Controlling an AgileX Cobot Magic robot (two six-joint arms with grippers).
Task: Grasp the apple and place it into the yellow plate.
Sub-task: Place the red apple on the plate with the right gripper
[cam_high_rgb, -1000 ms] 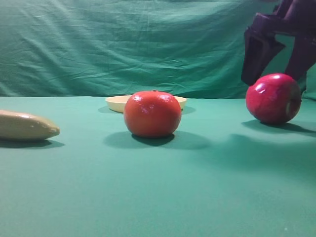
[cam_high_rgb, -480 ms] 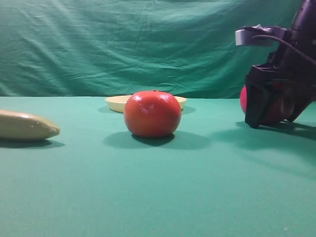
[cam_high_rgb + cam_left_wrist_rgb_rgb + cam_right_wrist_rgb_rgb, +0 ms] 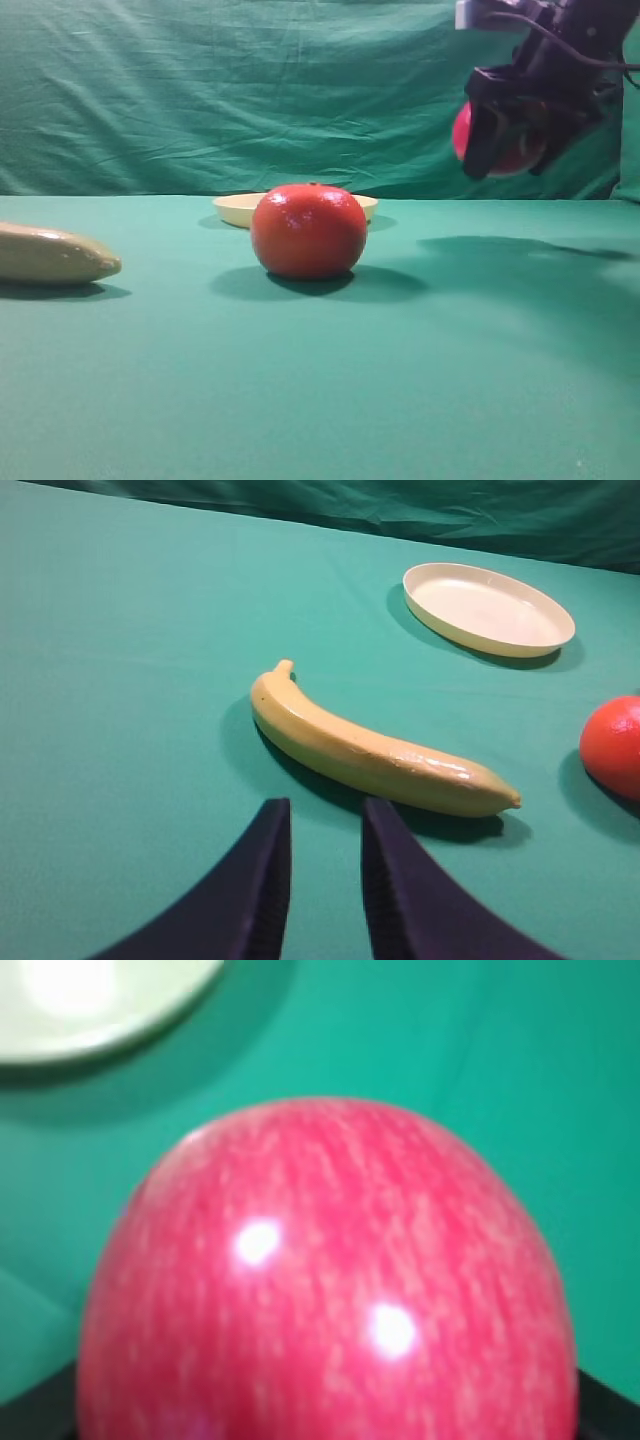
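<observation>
Apple [image 3: 505, 140] first: it is up in the air, high over the green table [image 3: 320, 400], squeezed between the two dark fingers of the right claw [image 3: 508, 135]. The claw is open about as wide as the apple and is shut tight against its sides, so the apple does not drop. In the right wrist view the red apple fills about half the picture, which shows it sits right up inside the claw, close to the camera. It is held high, I think, so it can pass over the other fruit without bumping it. The yellow plate [image 3: 240, 208] lies far back on the table, to the left of the apple and lower down. An orange-red fruit [image 3: 308, 230] sits in front of the plate, near it. The plate has nothing in it, so the apple must yet go across and down. The left claw [image 3: 322, 880] hangs over the table near a banana [image 3: 375, 750]. Its two fingers stand a little apart, with nothing between them.
</observation>
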